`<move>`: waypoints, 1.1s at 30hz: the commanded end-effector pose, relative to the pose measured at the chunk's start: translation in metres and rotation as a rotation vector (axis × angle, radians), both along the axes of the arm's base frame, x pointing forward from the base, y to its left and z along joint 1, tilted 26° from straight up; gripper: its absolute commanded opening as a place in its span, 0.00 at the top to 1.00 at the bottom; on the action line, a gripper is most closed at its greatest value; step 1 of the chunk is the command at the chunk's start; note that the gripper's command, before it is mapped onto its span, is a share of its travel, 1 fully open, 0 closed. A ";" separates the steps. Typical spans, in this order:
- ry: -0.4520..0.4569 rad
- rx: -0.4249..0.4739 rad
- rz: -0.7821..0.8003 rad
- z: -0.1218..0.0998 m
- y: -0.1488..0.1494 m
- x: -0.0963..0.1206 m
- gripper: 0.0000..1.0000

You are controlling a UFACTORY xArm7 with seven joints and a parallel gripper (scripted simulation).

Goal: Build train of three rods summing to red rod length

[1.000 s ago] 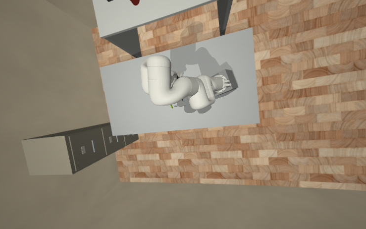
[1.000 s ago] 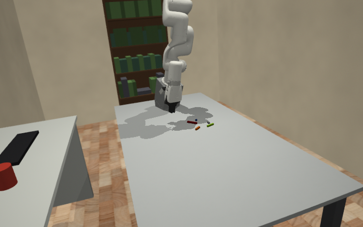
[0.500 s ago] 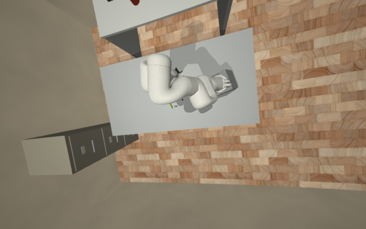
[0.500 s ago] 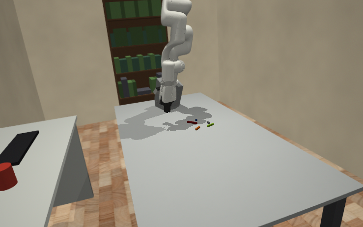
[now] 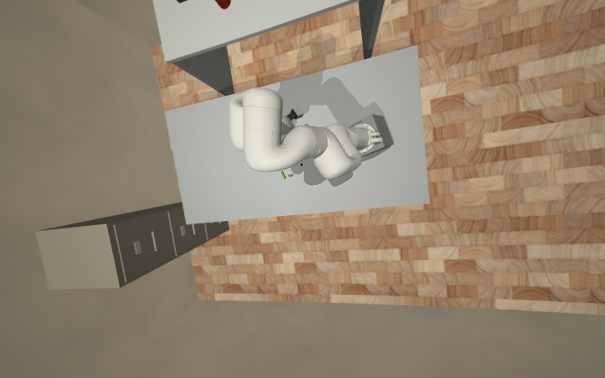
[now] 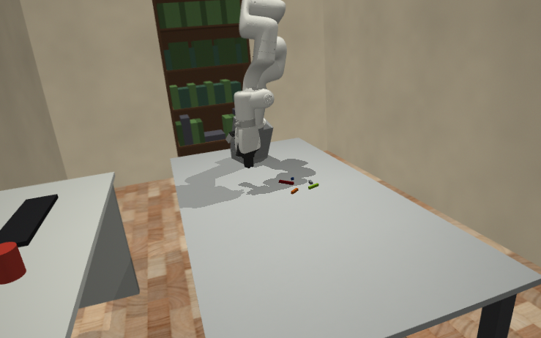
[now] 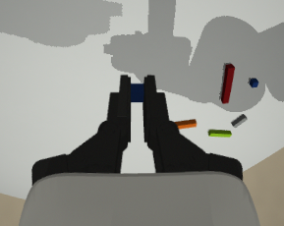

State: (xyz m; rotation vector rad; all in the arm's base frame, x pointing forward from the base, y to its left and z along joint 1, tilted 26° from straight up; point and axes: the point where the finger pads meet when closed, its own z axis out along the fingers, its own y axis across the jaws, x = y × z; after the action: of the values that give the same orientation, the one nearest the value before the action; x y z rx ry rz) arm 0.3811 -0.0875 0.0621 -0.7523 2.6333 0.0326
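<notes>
My gripper (image 6: 248, 165) (image 7: 137, 89) is shut on a blue rod (image 7: 138, 93) and holds it above the table; the fingers show beside the arm in the top view. On the table, the red rod (image 6: 286, 182) (image 7: 228, 84) lies near another small blue rod (image 5: 301, 164) (image 6: 292, 178) (image 7: 254, 83). The grey rod (image 5: 290, 175) (image 6: 310, 181) (image 7: 239, 120) lies slanted near the lime rod (image 5: 283, 175) (image 6: 313, 186) (image 7: 220, 133), apart from it. The orange rod (image 6: 294, 190) (image 7: 188, 124) lies apart, partly behind the right finger in the wrist view.
The grey table (image 5: 219, 192) (image 6: 306, 252) carries the arm's base (image 5: 381, 133) at one end, with arm shadows around the rods. A separate desk (image 5: 248, 23) (image 6: 66, 218) stands alongside, bearing a red cup (image 6: 5, 263) and a black keyboard (image 6: 24, 220).
</notes>
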 end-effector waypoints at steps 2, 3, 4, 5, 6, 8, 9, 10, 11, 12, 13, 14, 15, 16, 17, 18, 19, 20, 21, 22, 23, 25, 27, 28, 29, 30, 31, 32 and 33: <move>-0.039 0.019 0.007 -0.006 0.000 0.003 0.96; -0.039 0.018 0.007 -0.009 0.000 0.004 0.96; -0.039 0.019 0.007 -0.012 0.001 0.006 0.96; -0.039 0.019 0.007 -0.015 0.001 0.007 0.96; -0.039 0.019 0.007 -0.015 0.001 0.007 0.96; -0.039 0.019 0.007 -0.019 0.002 0.009 0.96; -0.039 0.018 0.007 -0.023 0.002 0.011 0.96; -0.039 0.018 0.007 -0.027 0.003 0.012 0.96; -0.039 0.018 0.007 -0.031 0.003 0.014 0.96; -0.039 0.018 0.007 -0.035 0.004 0.016 0.96; -0.039 0.018 0.007 -0.039 0.005 0.018 0.96; -0.039 0.018 0.007 -0.043 0.005 0.020 0.96; -0.039 0.018 0.007 -0.047 0.006 0.021 0.96; -0.039 0.018 0.007 -0.051 0.006 0.023 0.96; -0.039 0.018 0.007 -0.055 0.007 0.025 0.96; -0.039 0.018 0.007 -0.058 0.007 0.026 0.96; -0.039 0.019 0.007 -0.061 0.008 0.027 0.96; -0.039 0.019 0.007 -0.064 0.008 0.029 0.96; -0.039 0.019 0.007 -0.067 0.009 0.030 0.96; -0.039 0.019 0.007 -0.069 0.009 0.031 0.96; -0.039 0.019 0.007 -0.069 0.009 0.031 0.96; -0.039 0.019 0.007 -0.072 0.009 0.032 0.96; -0.039 0.019 0.007 -0.076 0.010 0.034 0.96; -0.039 0.019 0.007 -0.077 0.010 0.035 0.96; -0.039 0.019 0.007 -0.079 0.010 0.035 0.96; -0.039 0.019 0.007 -0.080 0.011 0.036 0.96; -0.039 0.019 0.007 -0.080 0.011 0.036 0.96; -0.039 0.019 0.007 -0.081 0.011 0.036 0.96; -0.039 0.018 0.007 -0.081 0.011 0.036 0.96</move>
State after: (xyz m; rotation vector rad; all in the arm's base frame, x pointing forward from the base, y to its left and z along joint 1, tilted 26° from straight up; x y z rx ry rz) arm 0.4152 -0.0763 -0.0163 -0.7516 2.5965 0.0483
